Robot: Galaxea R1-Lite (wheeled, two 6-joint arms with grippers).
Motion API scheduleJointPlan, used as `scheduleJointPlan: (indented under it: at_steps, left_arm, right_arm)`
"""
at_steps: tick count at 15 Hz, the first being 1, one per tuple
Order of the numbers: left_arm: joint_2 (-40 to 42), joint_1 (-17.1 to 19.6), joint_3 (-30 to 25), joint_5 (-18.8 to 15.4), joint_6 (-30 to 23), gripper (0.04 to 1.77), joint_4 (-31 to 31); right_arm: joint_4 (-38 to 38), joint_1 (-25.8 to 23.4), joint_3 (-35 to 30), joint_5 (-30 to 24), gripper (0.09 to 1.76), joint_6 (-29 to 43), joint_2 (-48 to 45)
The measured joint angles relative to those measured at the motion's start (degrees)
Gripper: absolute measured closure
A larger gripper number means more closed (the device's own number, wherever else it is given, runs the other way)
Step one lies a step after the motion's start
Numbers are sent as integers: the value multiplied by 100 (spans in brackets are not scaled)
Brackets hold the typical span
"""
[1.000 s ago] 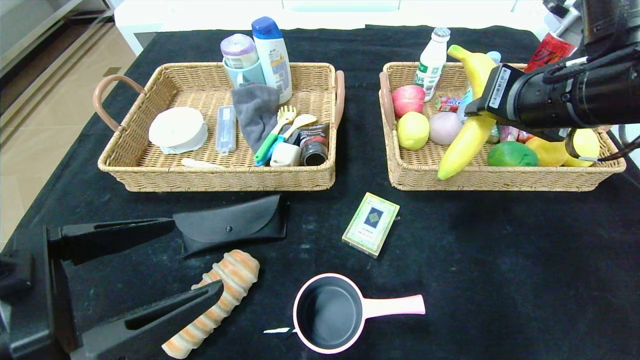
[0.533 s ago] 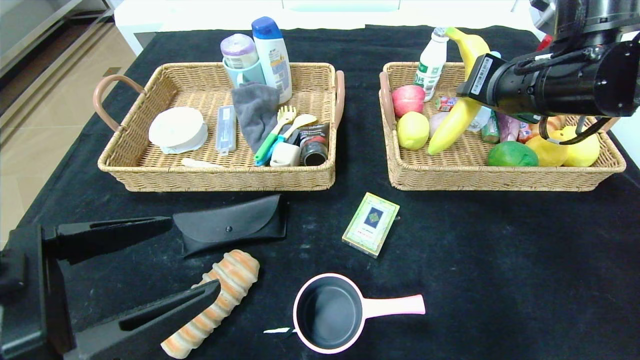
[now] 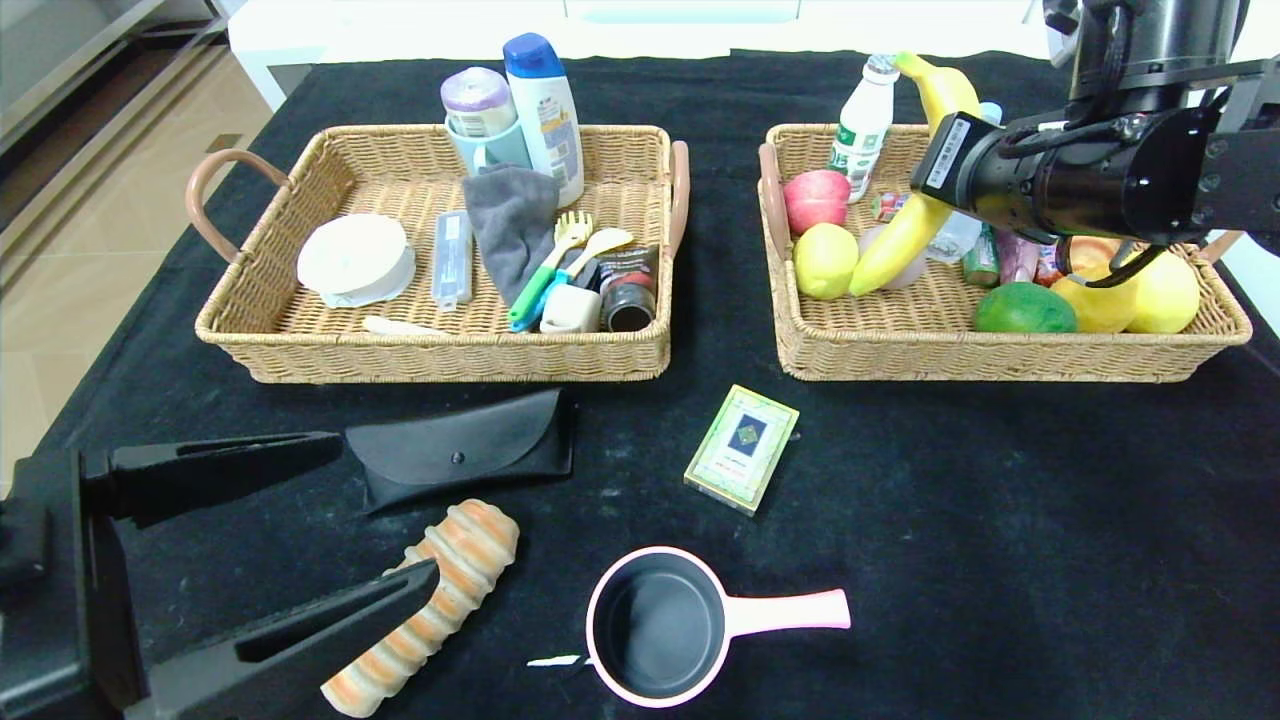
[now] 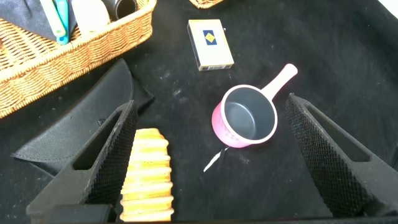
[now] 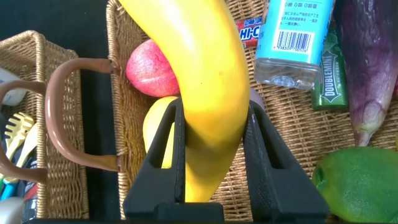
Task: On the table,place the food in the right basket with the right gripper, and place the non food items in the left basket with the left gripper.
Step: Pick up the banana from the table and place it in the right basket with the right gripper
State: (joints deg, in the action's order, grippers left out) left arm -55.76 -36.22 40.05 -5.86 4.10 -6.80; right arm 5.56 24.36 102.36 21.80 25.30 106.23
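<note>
Over right basket (image 3: 1000, 350): banana (image 3: 905, 235), long, yellow, curved, clamped between right claw (image 5: 214, 124) fingers; left claw (image 3: 385, 515) spread wide above bench (image 3: 1000, 550)

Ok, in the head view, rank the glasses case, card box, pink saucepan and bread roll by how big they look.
1. pink saucepan, handle included
2. glasses case and bread roll: look alike, and the roll is partly hidden behind the open left gripper, so unranked
3. card box, clearly smallest
</note>
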Motion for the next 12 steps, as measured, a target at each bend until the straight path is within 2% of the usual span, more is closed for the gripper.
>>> scheduleJointPlan:
  at_steps: [2,5,7,12]
  left_arm:
    - [0,0,2,0,1,9,2]
    - [-2,0,-5,0,1,9,0]
    - [-5,0,-5,0,1,9,0]
    - [-11,2,-6,0,1,9,0]
  right_arm:
    - [0,-5,-13,0,121,2,11]
    - [-2,-2,-13,5,86,-2,16]
    - [2,-2,-16,5,70,-5,16]
    - [24,52,-77,5,44,-123,5]
